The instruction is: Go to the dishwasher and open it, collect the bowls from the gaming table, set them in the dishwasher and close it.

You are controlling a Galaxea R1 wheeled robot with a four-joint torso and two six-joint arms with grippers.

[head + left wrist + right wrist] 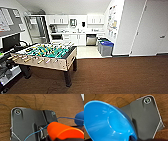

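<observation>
The dishwasher (91, 40) stands closed at upper centre of the head view. A blue bowl (109, 122) fills the right wrist view and an orange bowl (65, 131) the left; whether either tool grips, I cannot tell.

A wide stretch of brown carpet (120, 75) lies open ahead, running to the pale kitchen floor (87, 52). The foosball table (45, 56) blocks the left side (its rod handles jut toward the open lane). Grey bins (106, 48) with blue lids stand just right of the dishwasher (91, 40), narrowing the gap there; a white wall (130, 27) bounds the right.
</observation>
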